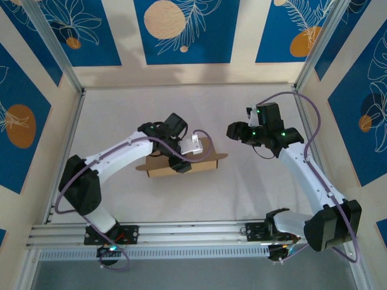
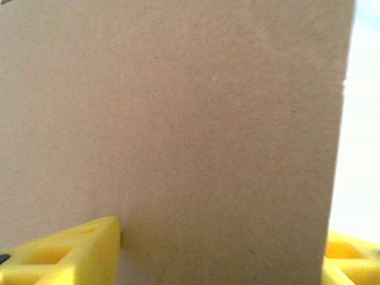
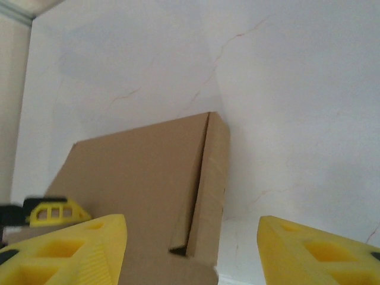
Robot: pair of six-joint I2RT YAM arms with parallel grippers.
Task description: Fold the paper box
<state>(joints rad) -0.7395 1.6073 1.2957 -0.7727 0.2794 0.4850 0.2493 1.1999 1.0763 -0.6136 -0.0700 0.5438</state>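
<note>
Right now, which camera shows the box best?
Top external: it takes in the box end to end, tabs included, though the left arm covers its middle. Right wrist shows one panel and a folded side wall. Left wrist sits too close: a flat brown face.

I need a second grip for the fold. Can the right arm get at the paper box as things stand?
Probably yes: the right gripper, jaws open, faces a corner of the paper box, with just bare table between them.
</note>
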